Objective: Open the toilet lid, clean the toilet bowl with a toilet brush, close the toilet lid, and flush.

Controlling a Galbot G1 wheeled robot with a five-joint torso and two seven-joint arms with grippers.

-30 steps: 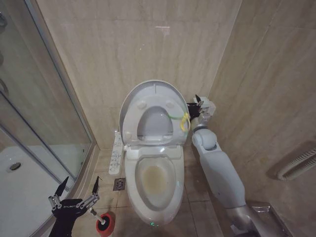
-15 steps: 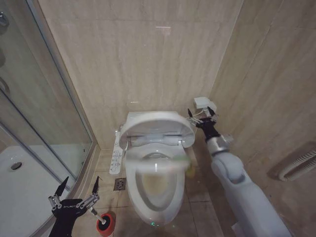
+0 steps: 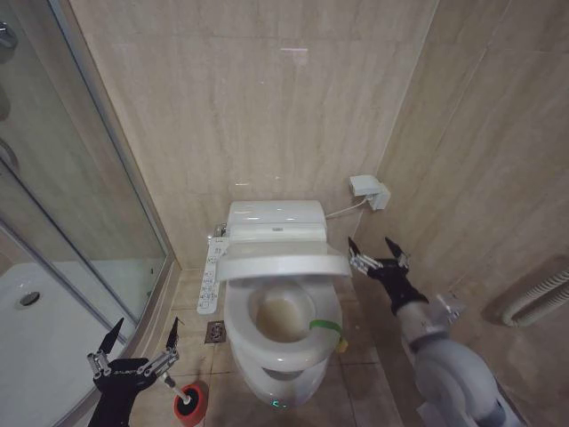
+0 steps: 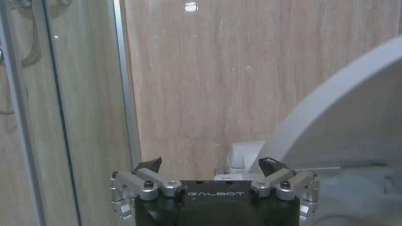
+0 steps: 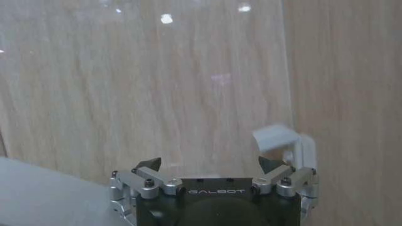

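Note:
The toilet lid [image 3: 280,263] hangs partway down over the toilet bowl [image 3: 283,318], whose stained inside still shows below it. A yellow-green strap [image 3: 327,327] lies by the bowl's right rim. My right gripper [image 3: 378,253] is open just right of the lid's edge, touching nothing; its wrist view shows the open right gripper [image 5: 210,164] before the wall. My left gripper [image 3: 142,342] is open at the lower left, above the toilet brush [image 3: 185,398], which stands in a red holder. The left wrist view shows the left gripper [image 4: 210,165] open with the lid [image 4: 345,127] beyond it.
The tank [image 3: 276,216] stands against the tiled wall, with a control panel [image 3: 209,276] at its left. A white wall box [image 3: 366,189] sits in the corner. The glass shower screen [image 3: 80,196] and shower tray [image 3: 36,329] close off the left. A floor drain [image 3: 214,332] lies beside the bowl.
The lid has swung down from upright against the tank to partway over the bowl. My right gripper has moved back and down from beside the strap. The left arm has not moved.

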